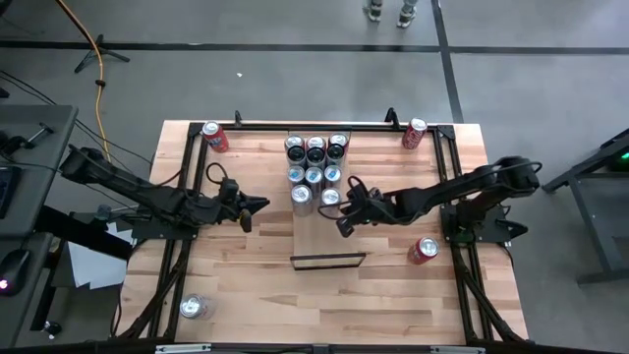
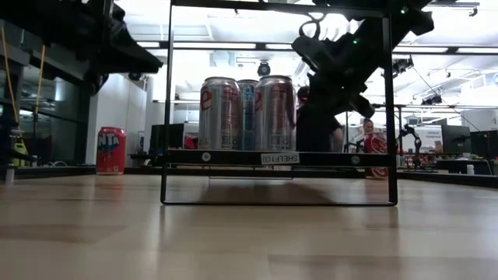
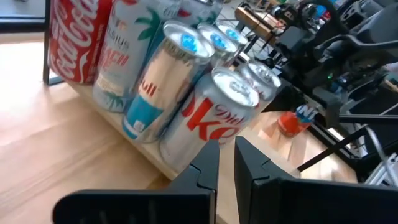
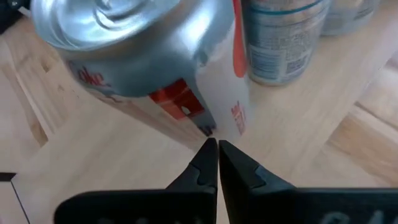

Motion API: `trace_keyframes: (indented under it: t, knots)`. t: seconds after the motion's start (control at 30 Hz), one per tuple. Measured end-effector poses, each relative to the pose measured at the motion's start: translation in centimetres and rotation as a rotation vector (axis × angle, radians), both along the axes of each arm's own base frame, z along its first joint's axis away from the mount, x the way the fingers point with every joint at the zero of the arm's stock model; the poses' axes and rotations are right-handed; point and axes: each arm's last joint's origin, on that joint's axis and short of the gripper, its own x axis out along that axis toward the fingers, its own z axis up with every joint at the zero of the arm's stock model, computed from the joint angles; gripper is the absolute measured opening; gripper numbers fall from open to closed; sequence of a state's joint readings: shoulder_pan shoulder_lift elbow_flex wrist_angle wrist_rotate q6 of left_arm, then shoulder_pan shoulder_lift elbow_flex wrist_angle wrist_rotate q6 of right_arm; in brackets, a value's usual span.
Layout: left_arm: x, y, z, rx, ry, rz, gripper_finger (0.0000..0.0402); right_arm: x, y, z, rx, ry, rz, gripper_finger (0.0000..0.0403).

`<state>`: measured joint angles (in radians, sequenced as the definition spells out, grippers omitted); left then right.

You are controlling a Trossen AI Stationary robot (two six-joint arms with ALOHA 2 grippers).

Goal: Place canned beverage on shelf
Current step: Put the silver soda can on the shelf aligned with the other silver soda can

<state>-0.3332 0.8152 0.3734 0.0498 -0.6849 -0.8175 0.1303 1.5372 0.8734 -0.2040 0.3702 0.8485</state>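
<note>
Nearest the low camera, bare striped tabletop (image 2: 249, 241) runs up to the shelf (image 1: 327, 236), whose black end rail carries a small white label reading "SHELF" followed by characters too small to make out. Eight cans (image 1: 315, 169) stand upright on the far half of the shelf in two rows of three and a front row of two, packed so that they touch; the near half of the board is bare wood up to the rail. In the left wrist view the front can reads Diet Coke (image 3: 211, 115), and a red can behind it carries Coca-Cola script (image 3: 73, 40); the other labels are only partly legible.

Four more cans lie off the shelf: one red can (image 1: 214, 137) at the far left corner, one (image 1: 415, 133) at the far right corner, one (image 1: 424, 250) near the right edge, and a silver one (image 1: 193, 308) near the front left corner.

Left gripper (image 1: 257, 206) hangs just left of the shelf, fingers pressed together and empty. Right gripper (image 1: 345, 202) sits just beside the front right can, its fingers likewise pressed together on nothing; in its wrist view the tips (image 4: 217, 155) point at the base of a silver-and-red can. Open wood lies between both arms and the table's front edge
</note>
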Motion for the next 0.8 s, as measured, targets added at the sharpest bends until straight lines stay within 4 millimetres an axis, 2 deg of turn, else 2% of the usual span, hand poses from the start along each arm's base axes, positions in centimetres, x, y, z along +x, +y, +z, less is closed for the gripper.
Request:
trace_keyframes:
  t: [0.27,0.8]
  knots:
    - [0.1,0.0,-0.2,0.01,0.013,-0.002,0.0,1.0,0.2,-0.2,0.025,-0.069,0.005,0.0]
    - [-0.1,0.2,-0.4,0.034,0.027,0.061,0.0,1.3,0.3,0.1,-0.003,-0.098,0.066,0.0]
